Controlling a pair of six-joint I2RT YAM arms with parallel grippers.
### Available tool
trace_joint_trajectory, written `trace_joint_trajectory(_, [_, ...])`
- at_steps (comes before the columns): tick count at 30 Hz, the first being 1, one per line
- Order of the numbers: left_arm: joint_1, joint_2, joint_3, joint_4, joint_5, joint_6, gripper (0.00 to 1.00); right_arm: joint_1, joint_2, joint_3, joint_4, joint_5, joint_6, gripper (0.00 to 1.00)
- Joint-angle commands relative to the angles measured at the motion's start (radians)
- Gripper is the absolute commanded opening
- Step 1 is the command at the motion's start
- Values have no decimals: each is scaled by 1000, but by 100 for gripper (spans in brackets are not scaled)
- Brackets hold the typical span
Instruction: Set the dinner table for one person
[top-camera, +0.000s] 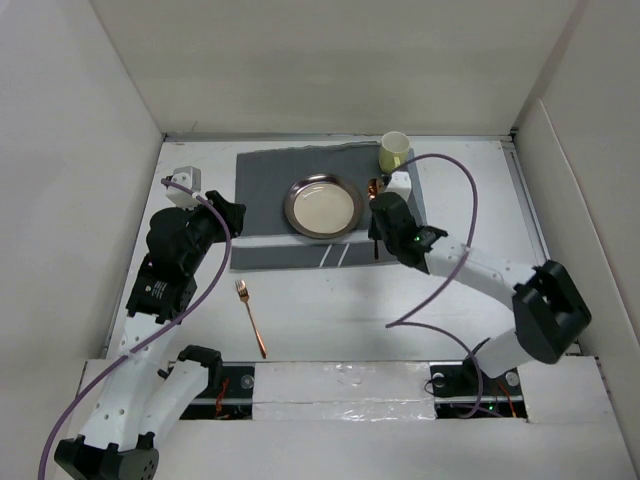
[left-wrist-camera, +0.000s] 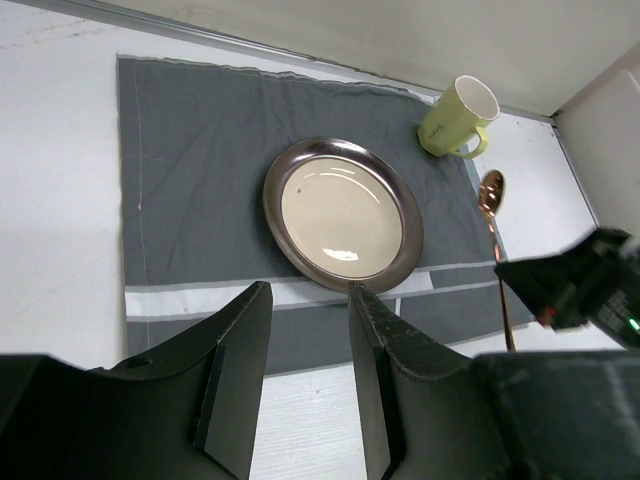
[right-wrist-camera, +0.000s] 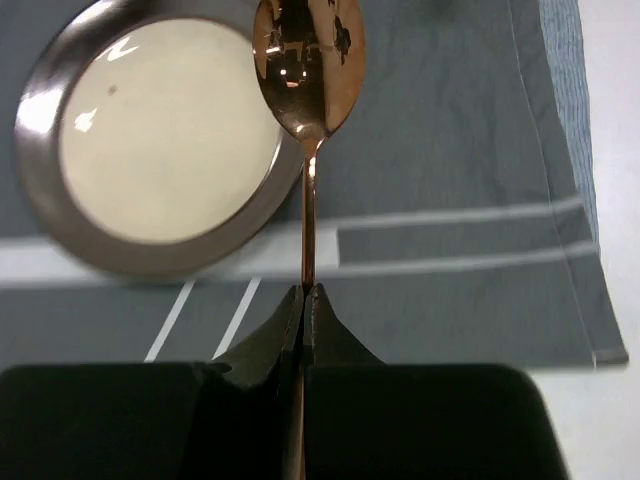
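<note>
On the white dinner table (top-camera: 400, 310) lies a dark grey striped placemat (top-camera: 265, 185) with a metal-rimmed plate (top-camera: 322, 205) in its middle. A pale green mug (top-camera: 393, 151) stands at the mat's far right corner. My right gripper (right-wrist-camera: 309, 292) is shut on the handle of a copper spoon (right-wrist-camera: 308, 60), whose bowl points away, just right of the plate. I cannot tell whether the spoon rests on the cloth. A copper fork (top-camera: 251, 318) lies on the bare table near the front. My left gripper (left-wrist-camera: 307, 290) hangs open and empty at the mat's left side, facing the plate (left-wrist-camera: 343, 214).
White walls close the table in on the left, back and right. The right arm (top-camera: 480, 270) stretches across the table's right half, trailing a purple cable (top-camera: 470, 200). The arm bases sit along the near edge.
</note>
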Motion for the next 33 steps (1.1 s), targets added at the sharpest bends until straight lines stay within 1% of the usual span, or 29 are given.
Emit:
trace_joint_trajectory(1, [-1,-6,9,32,7,14,34,-89,115,104,69,-126,-108,0])
trace_joint_trajectory(2, [-1,-6,7,34,11,13,34,-110,145,153,98,-165,-118,0])
trace_joint_trajectory(3, [-1,-12,6,37,7,11,34,-130,208,181,92,-182,-125,0])
trace_joint_trajectory(5, [-1,-11,6,37,0,13,34,-183,263,250,57,-210,-131,0])
trace_joint_trajectory(7, [-1,-9,9,31,-2,13,34,-224,333,279,63,-225,-151,0])
trace_joint_trajectory(10, [-1,-11,4,37,-2,11,34,-255,418,350,25,-256,-167,0])
trace_joint_trajectory(14, [-1,-3,11,29,-2,14,34,-301,491,397,8,-287,-185,0])
trace_joint_trajectory(16, [-1,-3,6,35,-11,13,34,-313,521,437,-27,-310,-190,0])
trace_joint_trajectory(19, [-1,8,9,28,-11,14,34,-313,576,459,-30,-301,-194,0])
trace_joint_trajectory(23, [-1,20,7,28,-26,14,34,-324,590,454,-24,-285,-175,0])
trace_joint_trajectory(24, [-1,28,9,23,-26,14,34,-324,581,447,-17,-287,-170,10])
trace_joint_trajectory(26, [-1,38,9,21,-29,14,35,-324,563,424,0,-296,-162,26])
trace_joint_trajectory(27, [-1,43,7,23,-35,14,37,-324,526,413,8,-296,-162,40])
trace_joint_trajectory(30, [-1,81,14,6,-52,14,39,-324,465,387,16,-324,-158,53])
trace_joint_trajectory(31, [-1,94,18,5,-57,16,39,-324,416,382,14,-337,-159,56])
trace_joint_trajectory(33, [-1,146,24,-23,-124,22,38,-310,350,338,15,-344,-161,58])
